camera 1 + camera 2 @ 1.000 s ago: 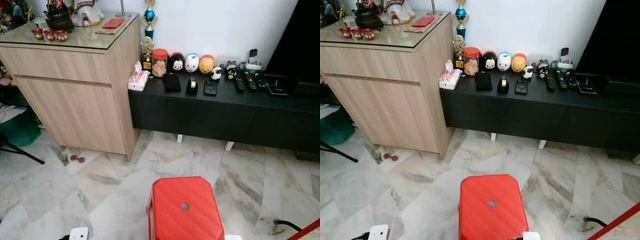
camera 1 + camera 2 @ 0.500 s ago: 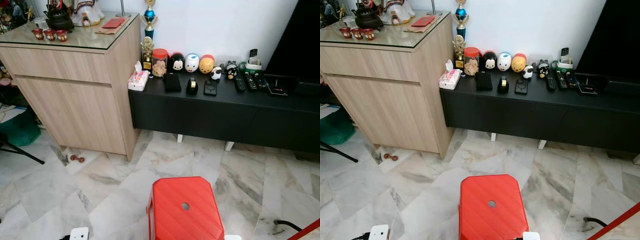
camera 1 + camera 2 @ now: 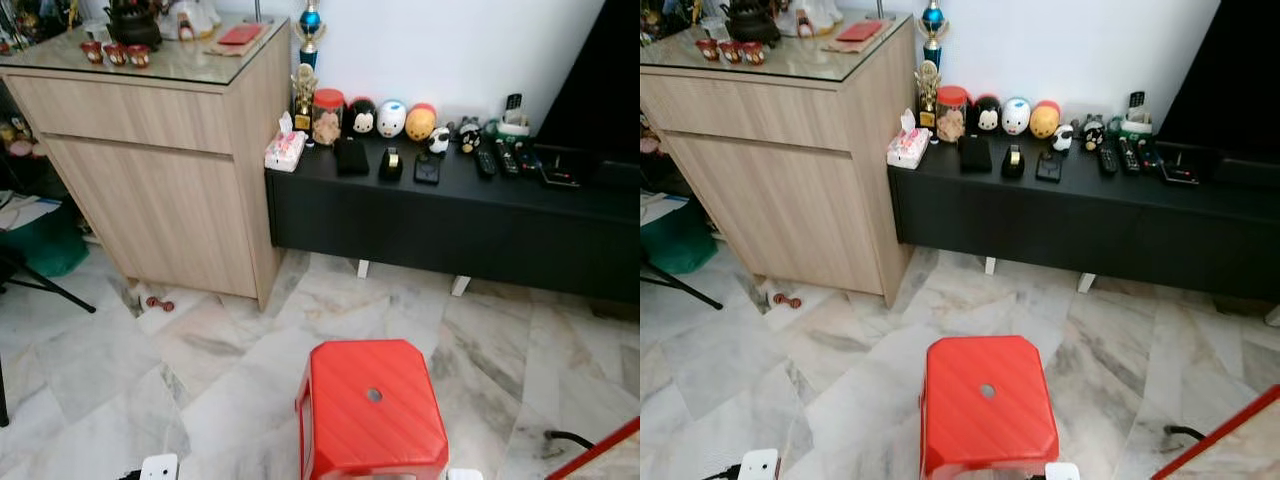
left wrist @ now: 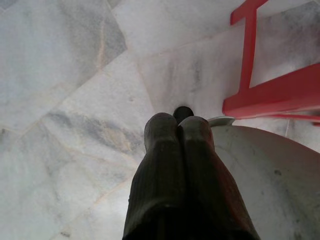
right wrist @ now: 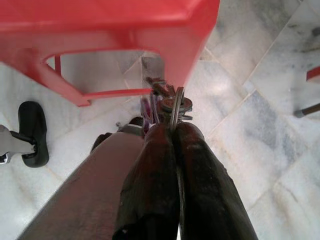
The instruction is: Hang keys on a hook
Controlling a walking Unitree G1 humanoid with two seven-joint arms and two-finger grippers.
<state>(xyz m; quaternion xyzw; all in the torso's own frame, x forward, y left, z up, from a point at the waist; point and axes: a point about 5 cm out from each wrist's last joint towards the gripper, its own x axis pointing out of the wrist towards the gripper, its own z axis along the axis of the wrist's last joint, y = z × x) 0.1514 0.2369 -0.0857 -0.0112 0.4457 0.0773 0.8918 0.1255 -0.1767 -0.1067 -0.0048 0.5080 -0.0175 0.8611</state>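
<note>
A bunch of keys (image 5: 170, 102) on metal rings sticks out from the tips of my right gripper (image 5: 172, 127), which is shut on it. The gripper hangs low beside the red plastic stool (image 5: 100, 20), above the marble floor. My left gripper (image 4: 178, 122) is shut with nothing in it, pointing down at the floor next to the stool's leg (image 4: 270, 95). In the eye views the stool (image 3: 372, 405) stands right in front of me.
A light wooden cabinet (image 3: 160, 170) with a glass top stands at the back left. To its right is a low black console (image 3: 450, 215) with toy figures, a tissue box (image 3: 283, 152) and remote controls. A black furniture leg stands on the floor at the right.
The whole picture has shifted slightly up and to the right, so the camera moved. The stool, cabinet and console have kept their places.
</note>
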